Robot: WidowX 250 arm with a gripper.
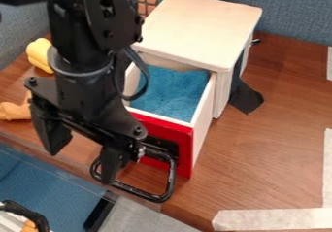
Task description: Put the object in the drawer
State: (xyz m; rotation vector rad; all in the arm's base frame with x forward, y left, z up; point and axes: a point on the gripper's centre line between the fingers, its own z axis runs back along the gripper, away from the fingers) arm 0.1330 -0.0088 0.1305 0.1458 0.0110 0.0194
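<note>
Gripper (81, 167) is spread apart with nothing in it, down by the open drawer (185, 151). My bet for the object is the tan toy (15, 110) (could be the yellow thing (40, 55), upper left, tbh): left edge of frame, up-left of the jaws, long axis roughly sideways, kinda lumpy.
</note>
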